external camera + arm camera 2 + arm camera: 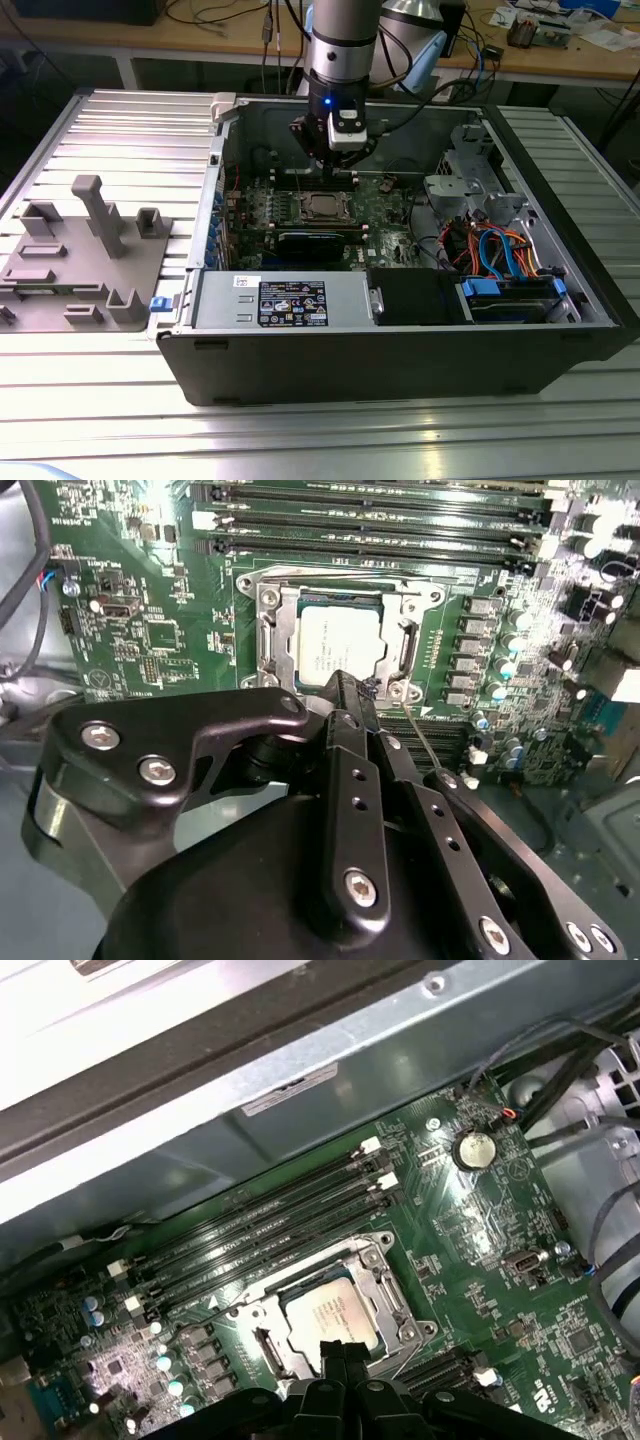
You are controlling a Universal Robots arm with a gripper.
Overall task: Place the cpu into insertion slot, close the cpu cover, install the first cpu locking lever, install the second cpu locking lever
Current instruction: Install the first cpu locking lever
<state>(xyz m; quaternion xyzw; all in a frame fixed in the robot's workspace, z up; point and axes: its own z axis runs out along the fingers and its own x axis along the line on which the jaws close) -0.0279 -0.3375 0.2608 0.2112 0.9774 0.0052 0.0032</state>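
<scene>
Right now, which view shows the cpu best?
The second wrist view: the cpu faces the camera, nearly its whole silvery top visible, the gripper covering one edge. The first wrist view shows it more slanted, partly behind the gripper. The exterior view shows it small, near the gripper.

**Three cameras, one socket in common**

The open computer case (400,330) is taken in whole by the exterior view, from a raised position before its near wall, looking down and across from well back. There the arm (343,50) is seen at twelve o'clock and a grey fixture block (85,260) at nine o'clock. Both wrist views are taken from close above the green circuit board (150,610), steeply downward past the gripper (355,685), from opposite sides of it. The case wall (300,1090) is faced in the first wrist view. The cpu (338,645) is shared by all three views.
</scene>
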